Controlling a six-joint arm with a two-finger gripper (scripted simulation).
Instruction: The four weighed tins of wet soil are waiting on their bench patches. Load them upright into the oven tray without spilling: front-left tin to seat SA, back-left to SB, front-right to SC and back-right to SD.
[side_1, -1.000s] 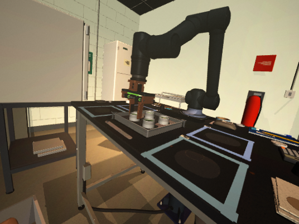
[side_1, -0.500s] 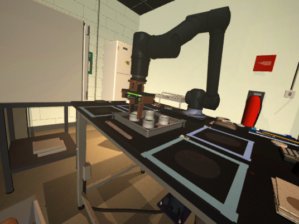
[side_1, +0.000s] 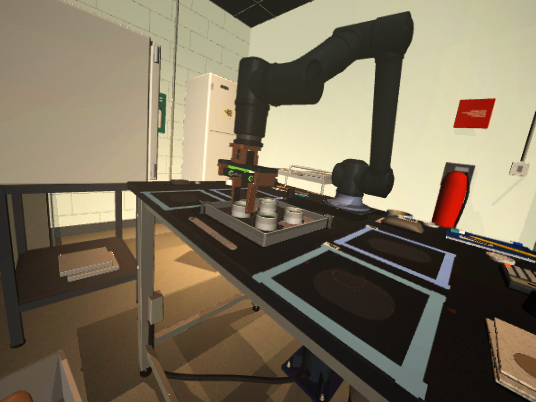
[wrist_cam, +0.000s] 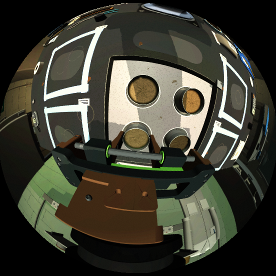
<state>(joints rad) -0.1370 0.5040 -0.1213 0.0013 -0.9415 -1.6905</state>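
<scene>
Four soil tins stand upright in the grey oven tray (side_1: 267,220), which sits on the black bench between the taped patches. My gripper (wrist_cam: 136,140) reaches down into the tray and its two fingers clasp the sides of one tin (side_1: 241,208) (wrist_cam: 136,137) at the tray's far-left seat. The other tins (side_1: 266,220) (side_1: 293,215) (side_1: 268,204) stand apart from it, each showing brown soil in the wrist camera (wrist_cam: 143,90) (wrist_cam: 190,101) (wrist_cam: 179,141).
The tray's raised rim surrounds the gripper on all sides. Two empty taped patches (side_1: 355,295) (side_1: 400,252) lie to the right of the tray and two more (side_1: 182,198) behind it. A flat strip (side_1: 212,232) lies by the bench's front edge.
</scene>
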